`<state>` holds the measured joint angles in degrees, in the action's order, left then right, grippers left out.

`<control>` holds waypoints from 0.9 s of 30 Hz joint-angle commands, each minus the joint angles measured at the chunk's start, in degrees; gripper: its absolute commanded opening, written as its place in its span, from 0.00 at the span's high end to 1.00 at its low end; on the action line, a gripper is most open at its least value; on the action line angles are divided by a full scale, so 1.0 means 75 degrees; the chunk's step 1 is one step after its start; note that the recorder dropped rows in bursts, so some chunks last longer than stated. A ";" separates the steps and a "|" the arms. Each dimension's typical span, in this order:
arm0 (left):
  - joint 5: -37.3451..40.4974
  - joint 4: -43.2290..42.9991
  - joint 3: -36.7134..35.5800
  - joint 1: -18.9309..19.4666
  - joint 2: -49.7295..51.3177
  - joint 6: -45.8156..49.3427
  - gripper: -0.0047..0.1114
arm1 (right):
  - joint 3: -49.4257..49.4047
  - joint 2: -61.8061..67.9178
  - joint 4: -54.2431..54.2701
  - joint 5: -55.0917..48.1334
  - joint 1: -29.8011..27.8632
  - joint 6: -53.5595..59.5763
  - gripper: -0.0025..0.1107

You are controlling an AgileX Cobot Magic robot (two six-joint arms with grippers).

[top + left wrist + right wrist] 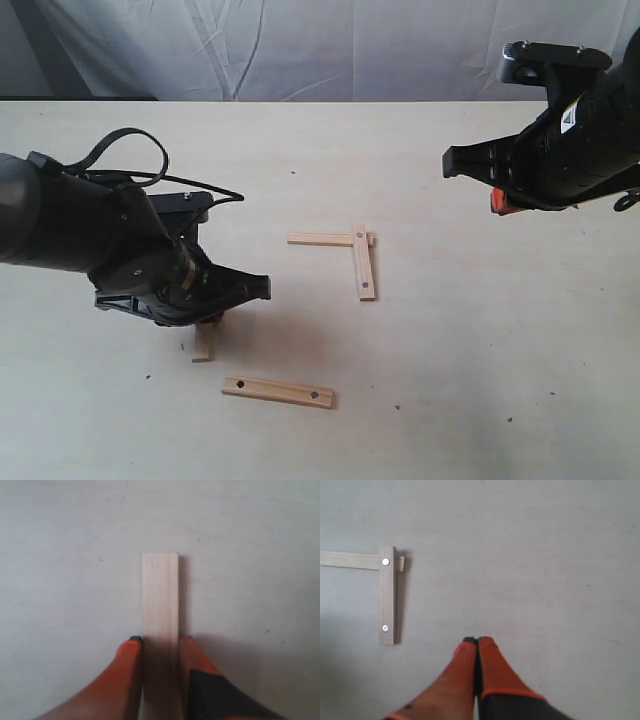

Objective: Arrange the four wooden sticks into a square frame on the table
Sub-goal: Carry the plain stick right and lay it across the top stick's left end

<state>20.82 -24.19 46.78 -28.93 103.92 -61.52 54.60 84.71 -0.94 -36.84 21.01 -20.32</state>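
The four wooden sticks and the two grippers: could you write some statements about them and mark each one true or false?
1. A thin stick and a holed stick meet in an L. True.
2. The right gripper holds a stick. False: it is shut, empty.
3. The left gripper has a plain stick between its fingers. True.
4. The other holed stick touches the L. False: it lies apart, alone.

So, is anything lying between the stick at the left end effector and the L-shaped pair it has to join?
Nothing visible. Only table surface separates the plain stick, between the left end effector fingers, from the L-shaped pair. The loose holed stick lies off to the side of that path.
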 commanded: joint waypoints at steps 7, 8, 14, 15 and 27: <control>-0.0820 0.0146 0.0875 -0.0066 -0.0461 0.0485 0.96 | -0.0015 -0.0067 0.0028 0.0101 -0.0051 0.0057 0.98; -0.0963 0.0146 0.0976 -0.0105 -0.0367 0.0485 0.96 | -0.0015 -0.0067 0.0028 0.0101 -0.0051 0.0057 0.98; -0.1072 0.0167 0.1582 -0.0276 0.0365 0.0864 0.96 | -0.0015 -0.0067 0.0028 0.0121 -0.0051 0.0057 0.98; -0.1108 0.0194 0.1662 -0.0276 0.0488 0.0864 0.96 | -0.0015 -0.0067 0.0028 0.0121 -0.0051 0.0057 0.98; -0.1592 0.0158 0.1915 -0.0276 0.1348 0.0864 0.96 | -0.0015 -0.0067 0.0057 0.0211 -0.0051 0.0057 0.98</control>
<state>10.79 -22.79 60.83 -30.83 112.88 -55.25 54.60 84.71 -0.66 -35.95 21.01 -20.32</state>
